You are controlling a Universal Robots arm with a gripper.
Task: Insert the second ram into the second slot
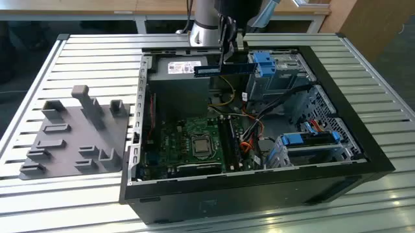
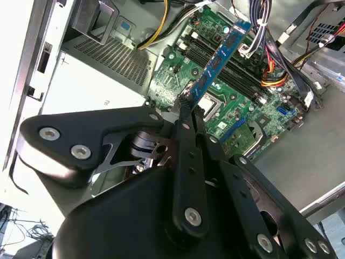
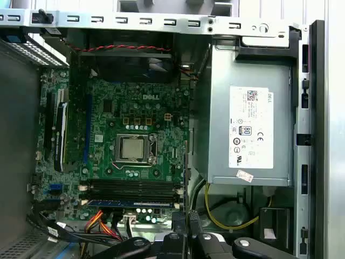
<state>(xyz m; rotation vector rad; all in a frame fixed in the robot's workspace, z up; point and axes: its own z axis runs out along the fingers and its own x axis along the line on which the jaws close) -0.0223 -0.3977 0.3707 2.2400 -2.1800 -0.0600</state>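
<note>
My gripper (image 1: 224,64) is shut on the second ram (image 1: 224,70), a long dark-blue stick with a pale label. I hold it level above the back of the open computer case (image 1: 363,160), high over the motherboard (image 1: 188,145). In the second wrist view the black fingers (image 2: 186,116) pinch the middle of the ram (image 2: 218,56), which reaches out over the board. The black memory slots (image 1: 230,138) lie beside the processor socket (image 1: 202,144). They also appear as dark strips (image 3: 132,188) in the first wrist view. I cannot tell which slot is the second one.
A grey power supply (image 1: 178,73) fills the case's back corner under the ram. A blue drive-bay bracket (image 1: 265,65) stands just to the exterior view's right of the stick. Orange and yellow cables (image 1: 246,143) run near the slots. A grey peg fixture (image 1: 71,136) lies on the slatted table.
</note>
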